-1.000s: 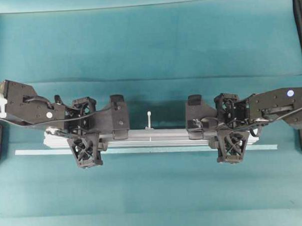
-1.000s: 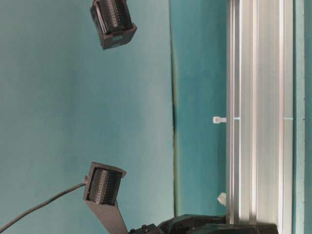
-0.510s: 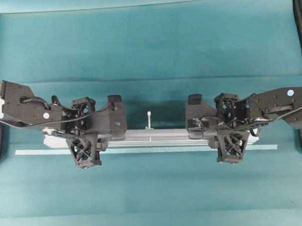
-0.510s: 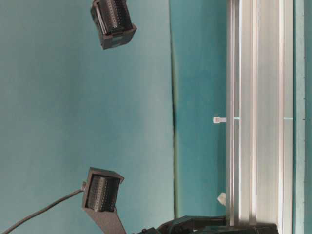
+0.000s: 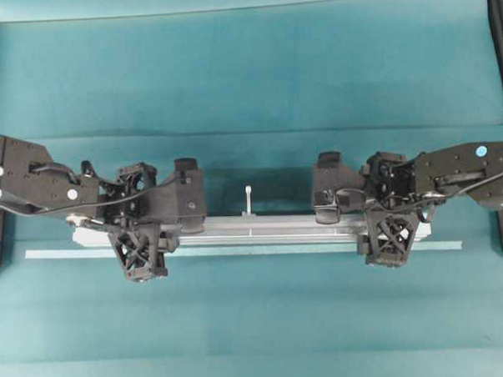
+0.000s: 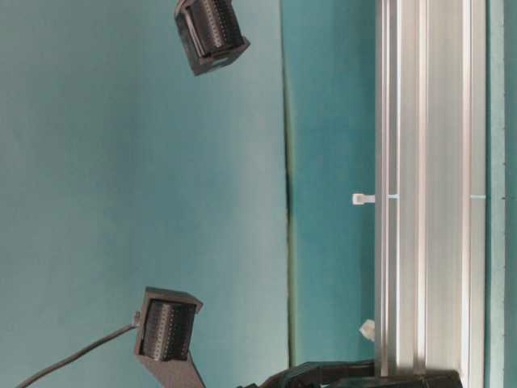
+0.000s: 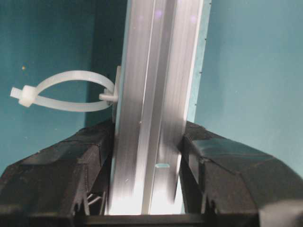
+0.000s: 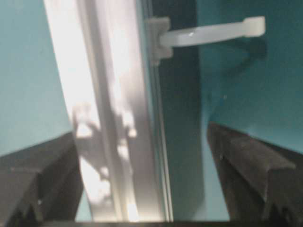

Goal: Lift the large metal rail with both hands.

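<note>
Overhead exterior view: the large metal rail (image 5: 270, 229) lies lengthwise across a teal cloth-covered table (image 5: 246, 72). A thin pale tape strip (image 5: 237, 250) runs parallel just beside its near edge. A shallow fold in the cloth crosses the surface behind the arms. The left gripper (image 5: 134, 223) straddles the rail near its left end; the right gripper (image 5: 389, 207) straddles it near the right end. One white zip tie (image 5: 249, 199) projects from the rail's far side, between the two grippers.

Table-level exterior view: the picture is turned sideways. The rail (image 6: 428, 186) runs top to bottom along the right, resting on the teal surface. A plain teal backdrop (image 6: 137, 178) fills the left.

Left wrist-mounted view: both black fingers (image 7: 71, 165) press against the rail's grooved sides (image 7: 156, 118); the left gripper is clenched on it. A looped zip tie (image 7: 61, 92) sticks out to the left.

Right wrist-mounted view: the fingers (image 8: 251, 165) stand spread wide. The rail (image 8: 113, 118) sits near one finger, with a clear gap to the other; the right gripper is released. A zip tie (image 8: 208, 30) projects to the right.
</note>
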Controlling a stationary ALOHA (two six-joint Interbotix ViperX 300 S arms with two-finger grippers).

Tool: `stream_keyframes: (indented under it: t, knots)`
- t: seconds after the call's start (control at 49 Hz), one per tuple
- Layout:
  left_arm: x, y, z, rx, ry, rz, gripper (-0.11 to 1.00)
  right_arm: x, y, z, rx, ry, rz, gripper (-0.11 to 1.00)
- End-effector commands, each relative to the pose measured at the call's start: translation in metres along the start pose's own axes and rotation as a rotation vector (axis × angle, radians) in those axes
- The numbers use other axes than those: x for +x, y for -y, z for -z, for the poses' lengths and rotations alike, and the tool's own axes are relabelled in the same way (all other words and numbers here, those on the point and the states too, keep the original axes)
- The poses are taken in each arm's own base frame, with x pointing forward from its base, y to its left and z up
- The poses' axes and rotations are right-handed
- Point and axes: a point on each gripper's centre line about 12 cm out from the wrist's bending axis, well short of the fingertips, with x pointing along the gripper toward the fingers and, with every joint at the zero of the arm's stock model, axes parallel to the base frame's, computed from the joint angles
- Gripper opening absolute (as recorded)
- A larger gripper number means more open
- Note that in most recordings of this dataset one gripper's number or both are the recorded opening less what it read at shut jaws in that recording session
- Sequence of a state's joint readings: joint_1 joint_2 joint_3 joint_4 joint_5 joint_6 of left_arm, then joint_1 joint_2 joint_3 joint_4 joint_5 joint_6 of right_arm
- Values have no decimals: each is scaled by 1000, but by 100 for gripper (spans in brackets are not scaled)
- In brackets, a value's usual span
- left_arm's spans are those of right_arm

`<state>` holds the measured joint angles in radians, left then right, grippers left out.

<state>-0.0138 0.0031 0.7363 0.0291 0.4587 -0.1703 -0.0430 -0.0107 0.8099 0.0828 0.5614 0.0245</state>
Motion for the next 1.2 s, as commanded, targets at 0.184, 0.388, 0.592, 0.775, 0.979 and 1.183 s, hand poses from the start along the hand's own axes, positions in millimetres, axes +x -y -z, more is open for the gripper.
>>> stream_keyframes:
  t: [0.184,0.388,0.592,0.775,0.979,1.183]
  knots:
    - [2,4,10,-63,-4,7,41,-2,-2,-4,4,16,-3,93]
    - [0,6,11,-56,-3,9,95,-16,-3,-12,5,84,-8,93]
    - [-16,6,3,-68,56,20,97,-42,-4,-17,3,171,-16,93]
    - [-51,7,-5,-57,166,41,98,-80,-4,-20,0,295,-27,93]
    - [-91,6,-3,-59,285,64,98,-121,-3,-13,-1,437,-34,93]
    - [-126,3,5,-51,397,84,98,-153,-1,1,-8,568,-35,93]
